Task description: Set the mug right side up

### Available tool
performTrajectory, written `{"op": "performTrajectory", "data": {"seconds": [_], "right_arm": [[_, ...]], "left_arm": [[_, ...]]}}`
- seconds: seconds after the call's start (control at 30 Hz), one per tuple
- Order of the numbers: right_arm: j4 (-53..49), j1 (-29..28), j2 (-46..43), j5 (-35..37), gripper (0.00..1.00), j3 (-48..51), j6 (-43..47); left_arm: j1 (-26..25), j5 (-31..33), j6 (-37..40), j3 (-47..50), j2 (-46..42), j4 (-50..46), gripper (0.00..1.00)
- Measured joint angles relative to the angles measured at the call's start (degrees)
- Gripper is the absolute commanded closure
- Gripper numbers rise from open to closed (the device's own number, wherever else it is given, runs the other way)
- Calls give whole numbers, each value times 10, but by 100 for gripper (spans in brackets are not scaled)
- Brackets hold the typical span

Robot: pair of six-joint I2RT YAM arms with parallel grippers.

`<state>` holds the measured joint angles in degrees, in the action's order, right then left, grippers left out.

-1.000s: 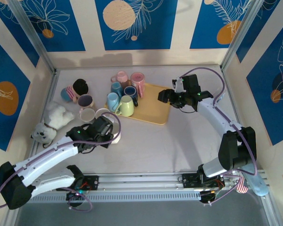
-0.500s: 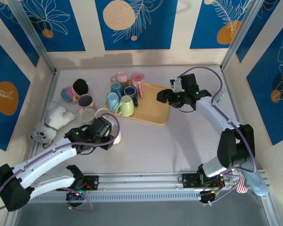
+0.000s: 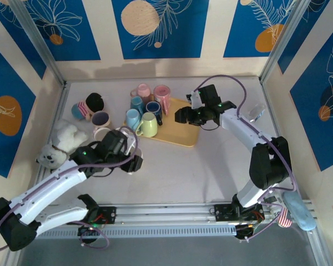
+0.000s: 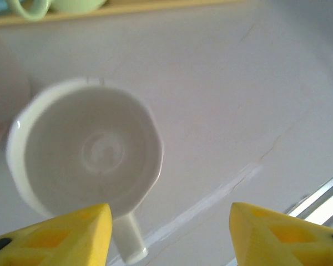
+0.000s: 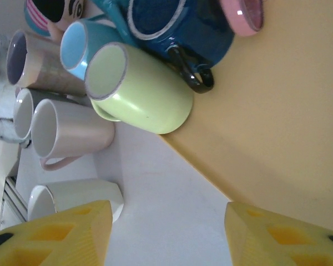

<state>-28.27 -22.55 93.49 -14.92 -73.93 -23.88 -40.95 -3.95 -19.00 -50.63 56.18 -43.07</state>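
Top external view: a pale grey table (image 3: 211,166), walled by blue-and-cream panels, with two white arms reaching in from its near edge. The left arm (image 3: 50,188) stretches toward the middle left of the table. The right arm (image 3: 250,136) arcs up the right side and bends back over a yellow tray (image 3: 180,133) at far centre. A white plush dog (image 3: 61,145) lies by the left wall.

Upside-down mugs cluster at the tray's left end, among them a pink mug (image 3: 162,94), a dark-blue mug (image 3: 154,108), a light-blue mug (image 3: 132,118) and a light-green mug (image 3: 148,126). A striped mug (image 3: 84,108) stands farther left on the table.

Left wrist view: the white mug (image 4: 89,152) stands right side up on the table just near of the tray, mouth to the camera and handle toward the fingers. The left gripper (image 4: 169,221) hangs over it with its yellow fingers spread and nothing between them. From above, the mug seems mostly hidden under that gripper.

Right wrist view: the right gripper (image 5: 167,213) hovers over the right part of the tray, jaws apart and empty, with the light-green mug beyond it.
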Motion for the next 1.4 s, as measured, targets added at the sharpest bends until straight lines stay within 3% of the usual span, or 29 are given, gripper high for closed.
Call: {"op": "performTrajectory", "data": {"seconds": [0.3, 0.47, 1.0, 1.4], "right_arm": [[-18, -53, 72, 33, 50, -58, 32], [-39, -70, 143, 104, 53, -134, 30], [-108, -84, 320, 268, 59, -364, 13], [-118, -87, 375, 300, 65, -431, 6]], "left_arm": [[162, -132, -6, -31, 48, 58, 43], [205, -151, -6, -49, 80, 85, 43], [236, -205, -16, -52, 119, 165, 42], [236, -211, -23, -41, 118, 212, 42]]}}
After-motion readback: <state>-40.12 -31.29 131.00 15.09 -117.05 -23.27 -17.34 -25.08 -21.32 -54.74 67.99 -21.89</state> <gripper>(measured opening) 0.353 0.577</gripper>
